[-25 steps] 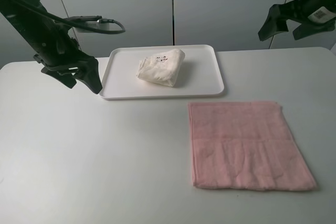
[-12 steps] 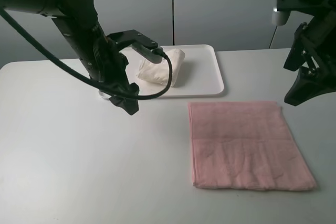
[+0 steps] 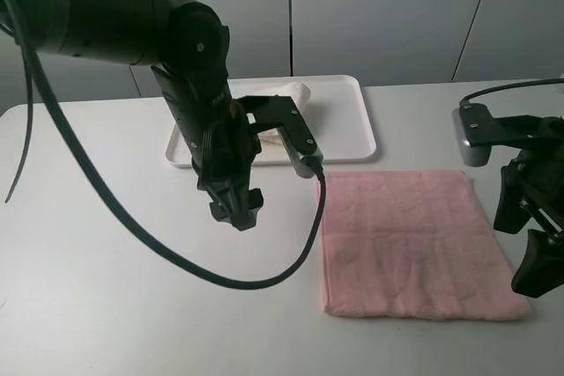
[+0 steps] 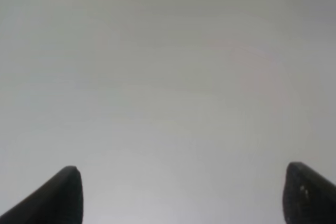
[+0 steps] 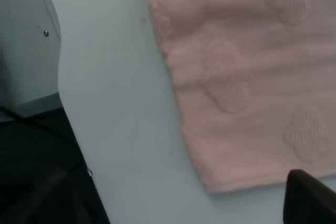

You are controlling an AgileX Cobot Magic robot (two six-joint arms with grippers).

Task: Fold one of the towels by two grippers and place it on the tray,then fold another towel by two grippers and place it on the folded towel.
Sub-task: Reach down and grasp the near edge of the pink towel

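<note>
A pink towel (image 3: 405, 239) lies spread flat on the white table, front right. A folded white towel (image 3: 298, 94) lies on the white tray (image 3: 351, 125) at the back, partly hidden by my left arm. My left gripper (image 3: 235, 213) points down over bare table, left of the pink towel and in front of the tray. The left wrist view shows its fingertips (image 4: 67, 192) wide apart and empty. My right gripper (image 3: 535, 272) hangs by the pink towel's near right corner (image 5: 247, 77). One fingertip (image 5: 310, 200) shows there, with nothing held.
The table's right edge (image 5: 65, 103) runs close beside the pink towel, with dark floor and cables below it. A black cable (image 3: 291, 261) loops from the left arm over the table near the towel's left edge. Grey cabinet doors stand behind.
Both arms have swung down, the left one also inward. The left gripper moved from the tray's left side to the table in front of it. The right gripper dropped from high at the back to the pink towel's right corner.
</note>
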